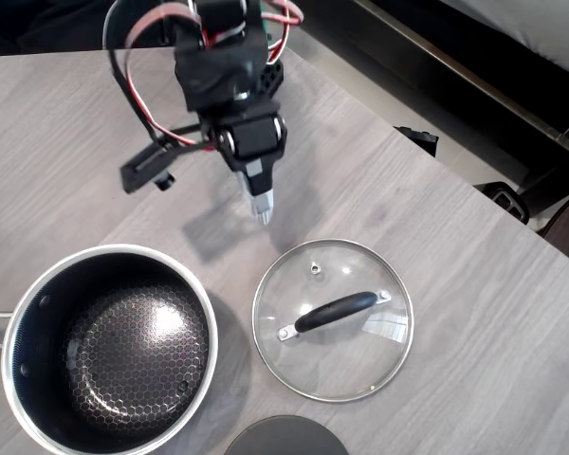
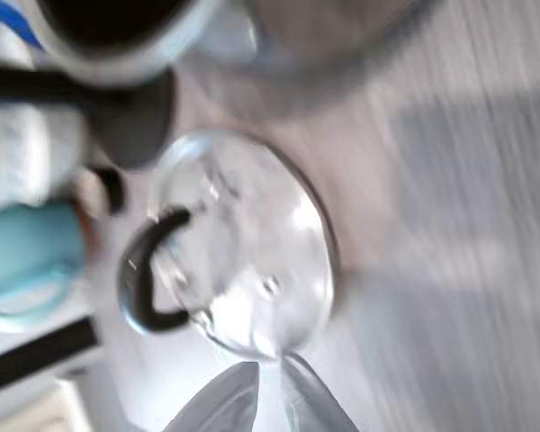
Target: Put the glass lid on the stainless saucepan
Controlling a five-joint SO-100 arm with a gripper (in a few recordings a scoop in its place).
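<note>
Grey woodgrain tabletop [image 1: 66,133] | stainless saucepan [image 1: 24,398] lower left, empty | glass lid [image 1: 360,365] flat beside it, apart | gripper [image 1: 263,210] above lid's far edge, fingers nearly closed, holding nothing | risk: smooth bar handle [image 1: 336,312] may slip from a shallow grasp.

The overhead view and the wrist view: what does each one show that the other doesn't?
Overhead alone: the honeycomb inside of the saucepan, and the whole tool hanging over bare table above the lid. Wrist alone: a blurry blue thing beyond the lid. Both: the glass lid lying flat with its black handle up.
</note>
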